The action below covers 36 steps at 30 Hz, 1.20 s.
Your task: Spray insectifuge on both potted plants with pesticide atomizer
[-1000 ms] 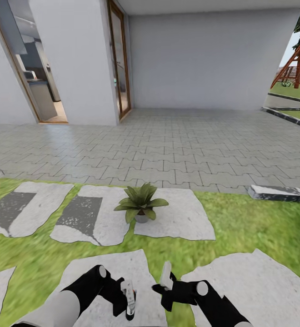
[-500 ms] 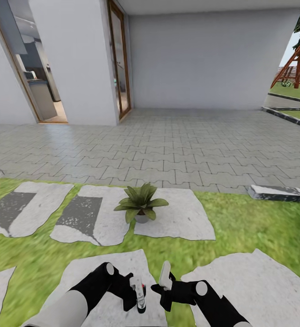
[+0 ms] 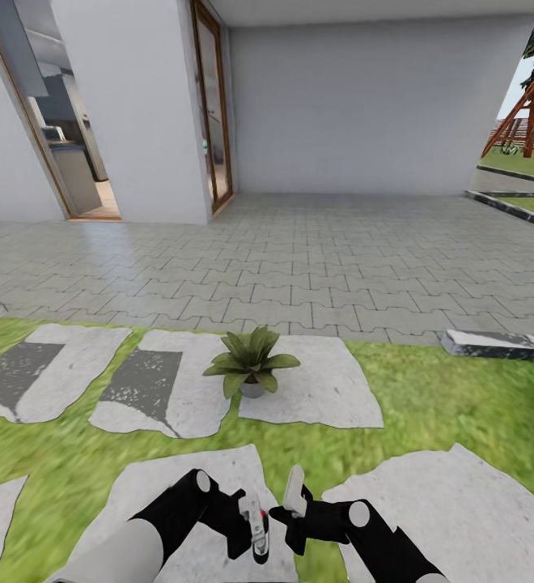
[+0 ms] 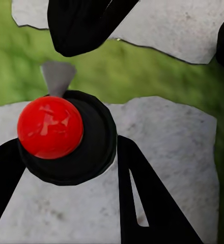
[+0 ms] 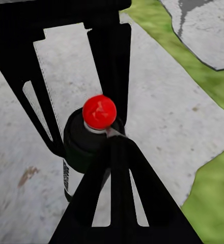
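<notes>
One potted plant [image 3: 251, 366], a low green rosette in a grey pot, sits where two stepping stones meet, straight ahead of both arms; the other plant is out of view. My left gripper [image 3: 256, 532] is shut on the pesticide atomizer [image 3: 258, 522], a dark slim bottle with a red ball on top. The left wrist view has the atomizer [image 4: 76, 162] wedged between the two fingers. My right gripper [image 3: 286, 505] is shut and empty. Its tip [image 5: 114, 140] lies just beside the atomizer [image 5: 79, 147], under the red ball.
The lawn [image 3: 453, 405] carries irregular grey stepping stones [image 3: 324, 389]. Beyond it lies a grey paved patio [image 3: 315, 259] against the house wall, with an open doorway [image 3: 73, 162] at the left. A stone kerb [image 3: 493, 344] lies on the right. A wooden swing frame [image 3: 530, 121] stands far right.
My left gripper has carried the atomizer rightward until it is next to the right gripper's tip, and the red ball has come into sight. The right arm and the plant have stayed put.
</notes>
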Tool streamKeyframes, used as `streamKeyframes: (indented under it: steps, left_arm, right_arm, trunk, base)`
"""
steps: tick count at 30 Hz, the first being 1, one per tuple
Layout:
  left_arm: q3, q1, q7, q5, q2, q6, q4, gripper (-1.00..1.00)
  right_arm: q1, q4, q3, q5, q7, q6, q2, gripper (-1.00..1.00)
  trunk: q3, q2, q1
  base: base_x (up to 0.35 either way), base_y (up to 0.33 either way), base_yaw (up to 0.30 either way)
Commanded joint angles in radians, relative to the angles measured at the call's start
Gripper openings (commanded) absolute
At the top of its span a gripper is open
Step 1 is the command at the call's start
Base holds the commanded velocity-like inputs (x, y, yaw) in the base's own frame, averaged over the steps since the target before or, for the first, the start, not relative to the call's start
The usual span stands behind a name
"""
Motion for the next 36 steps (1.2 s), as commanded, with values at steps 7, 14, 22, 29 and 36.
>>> streamKeyframes:
  steps: [7, 14, 22, 29, 36]
  left_arm:
    - [0.0, 0.0, -0.003, -0.004, -0.008, -0.001, 0.0, -1.0]
    - [0.0, -0.002, -0.003, -0.004, -0.011, 0.002, -0.006, -1.0]
    - [0.0, -0.002, 0.001, -0.006, 0.0, 0.001, -0.006, -1.0]
    - [-0.006, 0.0, 0.006, -0.017, 0.094, 0.01, -0.001, -1.0]
    - [0.0, -0.008, 0.008, -0.017, 0.157, 0.015, -0.009, -1.0]
  right_arm:
    - [0.0, -0.011, -0.001, 0.01, 0.0, -0.006, 0.001, -1.0]
    - [0.0, -0.024, -0.001, 0.009, 0.0, -0.006, 0.001, -1.0]
    - [0.0, -0.023, 0.0, 0.01, 0.0, -0.006, 0.0, -1.0]
    - [0.0, -0.023, -0.001, 0.01, 0.0, -0.006, -0.001, -1.0]
    - [0.0, -0.019, -0.008, 0.01, -0.003, -0.006, -0.013, 1.0]
  trunk:
    - [-0.001, 0.0, 0.0]
    - [-0.001, 0.0, 0.0]
    - [-0.001, 0.0, 0.0]
    - [-0.001, 0.0, 0.0]
    - [-0.001, 0.0, 0.0]
  base:
    - [0.0, 0.0, 0.0]
    - [0.0, 0.0, 0.0]
    - [0.0, 0.0, 0.0]
    - [0.0, 0.0, 0.0]
    - [0.0, 0.0, 0.0]
